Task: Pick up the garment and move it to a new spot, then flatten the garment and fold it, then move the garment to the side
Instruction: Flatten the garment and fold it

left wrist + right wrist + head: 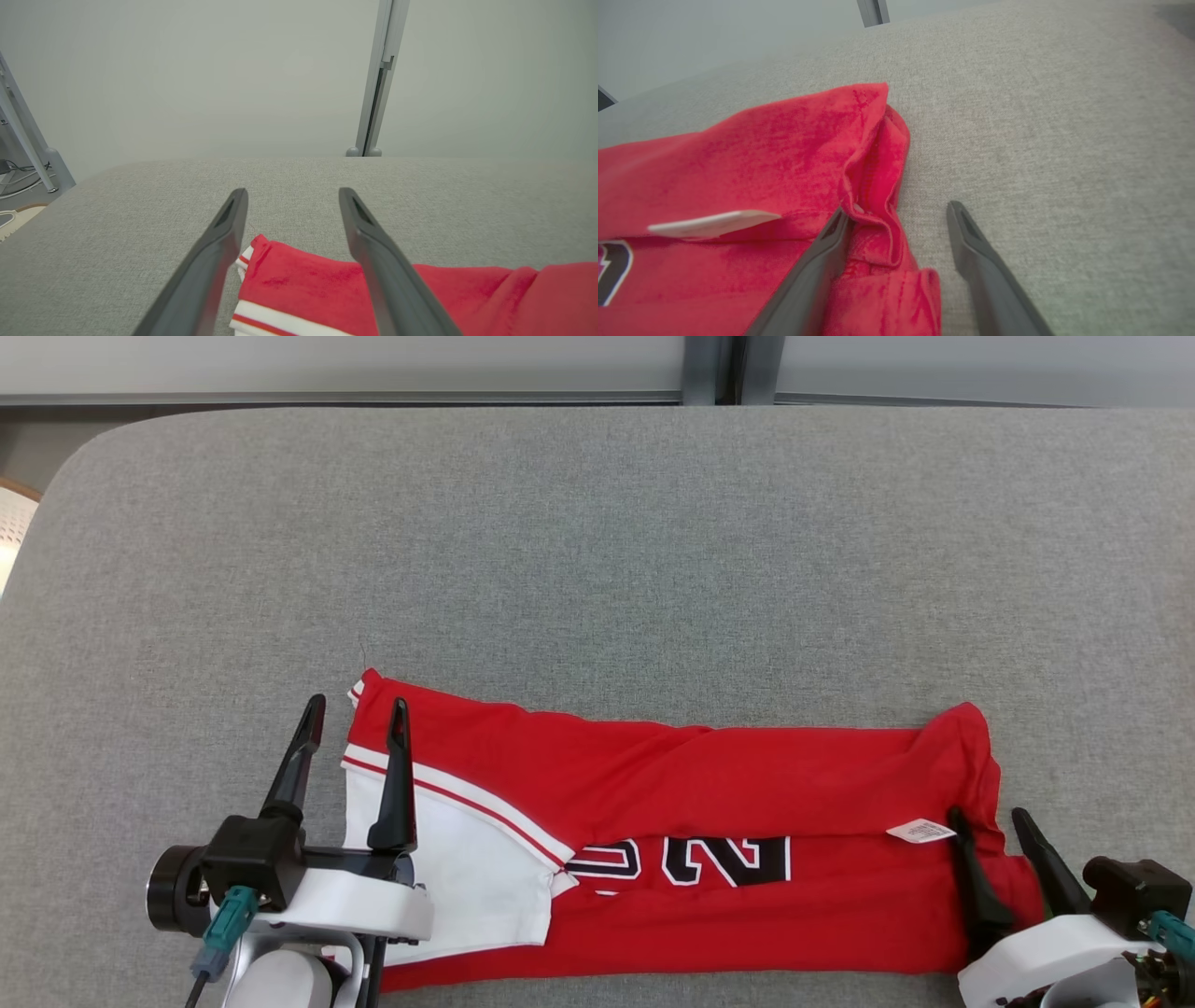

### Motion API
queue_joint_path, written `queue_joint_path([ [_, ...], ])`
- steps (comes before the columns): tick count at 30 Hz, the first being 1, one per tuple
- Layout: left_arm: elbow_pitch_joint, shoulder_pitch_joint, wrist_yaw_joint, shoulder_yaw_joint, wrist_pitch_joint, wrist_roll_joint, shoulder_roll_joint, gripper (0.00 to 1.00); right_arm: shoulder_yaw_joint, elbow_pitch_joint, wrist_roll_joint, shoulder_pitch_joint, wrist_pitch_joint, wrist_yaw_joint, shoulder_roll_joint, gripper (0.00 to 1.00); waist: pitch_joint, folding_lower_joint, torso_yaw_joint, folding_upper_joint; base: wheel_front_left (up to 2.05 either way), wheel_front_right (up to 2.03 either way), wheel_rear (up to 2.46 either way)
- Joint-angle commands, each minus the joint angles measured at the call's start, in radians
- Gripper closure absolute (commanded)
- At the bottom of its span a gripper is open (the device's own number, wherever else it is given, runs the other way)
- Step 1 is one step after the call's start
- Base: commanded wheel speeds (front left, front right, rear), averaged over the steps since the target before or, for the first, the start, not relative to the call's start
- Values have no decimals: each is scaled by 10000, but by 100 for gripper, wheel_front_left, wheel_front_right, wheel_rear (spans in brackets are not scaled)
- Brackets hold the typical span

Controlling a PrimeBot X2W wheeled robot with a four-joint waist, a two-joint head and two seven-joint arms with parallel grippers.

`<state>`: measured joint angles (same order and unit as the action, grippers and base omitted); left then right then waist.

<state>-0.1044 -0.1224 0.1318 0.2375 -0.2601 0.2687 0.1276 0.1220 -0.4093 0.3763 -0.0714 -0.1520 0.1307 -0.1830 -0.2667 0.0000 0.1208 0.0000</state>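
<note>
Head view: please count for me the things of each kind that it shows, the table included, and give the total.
Garment, red and white: 1
Label, white, on the garment: 1
End effectors: 2, the left end effector and the right end effector, both open
Table, grey: 1
Total: 5

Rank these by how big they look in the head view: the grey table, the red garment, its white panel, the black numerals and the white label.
Largest to smallest:
grey table
red garment
white panel
black numerals, partly hidden by a fold
white label, by far the smallest
</note>
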Motion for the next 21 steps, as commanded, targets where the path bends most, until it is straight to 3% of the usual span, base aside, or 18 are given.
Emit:
queue_joint_path([
  [1,-20,-173,-49,-68,-47,-54,19,0,198,-352,95,62,79,-1,46,0,-65,0,31,0,0,0,0],
  [2,-45,-167,-44,-98,-51,-62,24,0,297,-487,147,57,24,-1,55,11,-84,0,25,0,0,0,0],
  [3,-56,-185,-58,-128,-55,-74,22,0,442,-602,224,94,12,-1,74,52,-102,0,23,0,0,0,0],
  [4,-40,-214,-65,-173,-57,-91,18,0,607,-708,266,135,-6,1,100,61,-115,0,15,0,0,0,0],
  [6,17,-238,-79,-256,-52,-132,-1,0,871,-826,376,244,-54,14,151,100,-149,0,-6,0,0,0,0],
  [15,194,-224,-221,-622,-55,-239,-89,0,1244,-651,802,343,-444,8,-67,100,-244,0,-204,0,0,0,0],
  [21,237,-52,-360,-877,-56,-334,-191,0,354,-116,780,168,-770,-36,-1031,100,-122,0,-375,0,0,0,0],
])
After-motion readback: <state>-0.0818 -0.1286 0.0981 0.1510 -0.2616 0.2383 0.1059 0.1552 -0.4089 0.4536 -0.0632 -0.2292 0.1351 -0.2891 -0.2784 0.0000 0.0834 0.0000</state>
